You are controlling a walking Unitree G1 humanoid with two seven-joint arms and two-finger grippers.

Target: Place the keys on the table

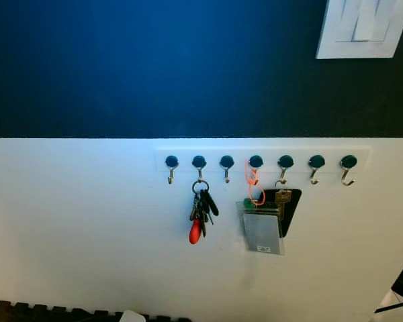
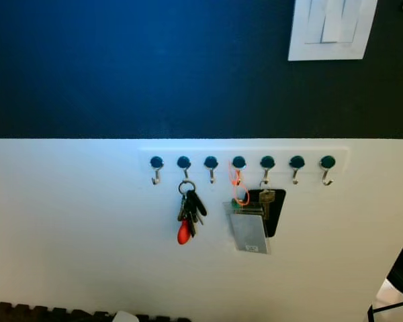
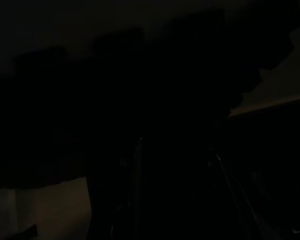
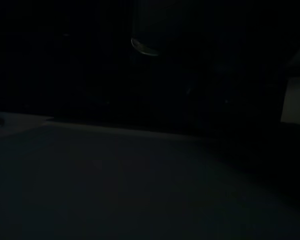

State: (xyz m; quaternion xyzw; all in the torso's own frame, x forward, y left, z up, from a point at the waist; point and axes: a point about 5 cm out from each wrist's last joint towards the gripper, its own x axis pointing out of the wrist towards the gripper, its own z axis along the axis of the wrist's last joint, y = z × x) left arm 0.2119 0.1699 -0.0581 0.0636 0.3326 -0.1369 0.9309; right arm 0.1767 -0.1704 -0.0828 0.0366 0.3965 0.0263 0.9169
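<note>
The keys [image 1: 200, 213] hang on the wall [image 1: 74, 221], on the second hook from the left of a white rack [image 1: 262, 162] carrying seven hooks with dark round caps. The bunch hangs from a metal ring [image 1: 200, 186] looped over that hook. Below the ring are several dark keys and fobs bunched close together, and a red oval tag [image 1: 195, 231] hangs lowest. The bunch hangs straight down against the white lower half of the wall; the upper half is dark blue.

Two hooks to the right, an orange loop [image 1: 254, 184] carries a clear card holder [image 1: 262, 228] with a pale card inside. A brass key [image 1: 282, 197] hangs from the next hook, in front of a black flat piece [image 1: 290, 208] partly hidden by the holder. A white frame [image 1: 363, 28] is fixed on the dark part of the wall, upper right. Dark interlocking floor mats [image 1: 47, 312] show along the bottom edge.

Both wrist views are very dark; only faint pale patches can be made out. No fingers can be made out in them, so the position of the keys relative to the fingers cannot be told, nor whether either gripper is open or closed.
</note>
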